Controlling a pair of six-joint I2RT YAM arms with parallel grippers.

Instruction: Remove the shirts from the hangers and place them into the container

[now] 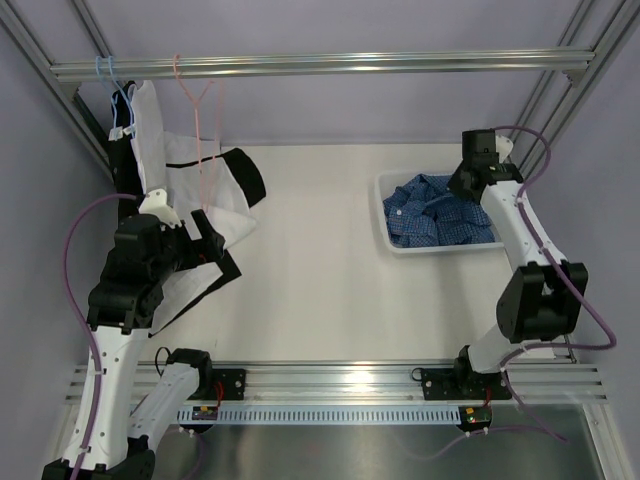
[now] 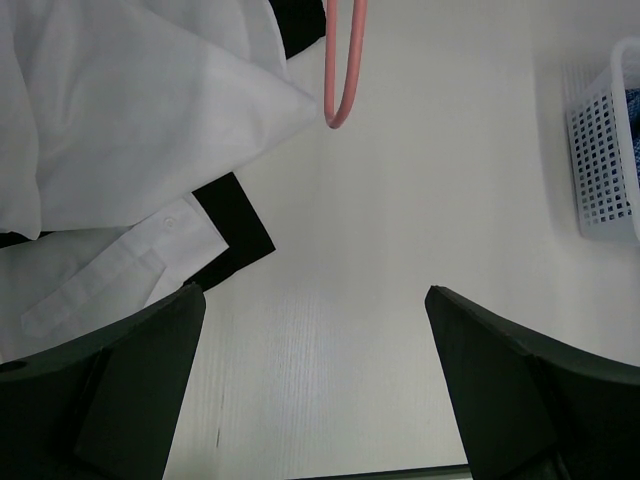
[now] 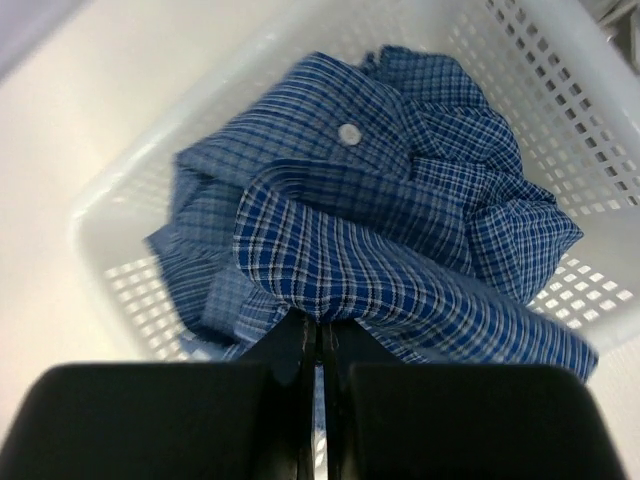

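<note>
The blue checked shirt (image 1: 435, 210) (image 3: 400, 200) lies crumpled in the white mesh container (image 1: 384, 215) (image 3: 110, 200). My right gripper (image 1: 465, 182) (image 3: 322, 325) is above the container, shut on a fold of that shirt. A white shirt (image 1: 170, 160) (image 2: 130, 110) and a black shirt (image 1: 247, 175) (image 2: 235, 215) hang and drape at the left, under a pink hanger (image 1: 200, 110) (image 2: 345, 60) and a light blue hanger (image 1: 112, 80) hooked on the rail. My left gripper (image 1: 218, 248) (image 2: 315, 290) hovers open over bare table by the shirts' lower edge, holding nothing.
An aluminium rail (image 1: 320, 65) crosses the back, with frame posts at both sides. The container's mesh wall (image 2: 600, 160) shows at the right edge of the left wrist view. Bare table (image 1: 320, 250) lies between the hanging shirts and the container.
</note>
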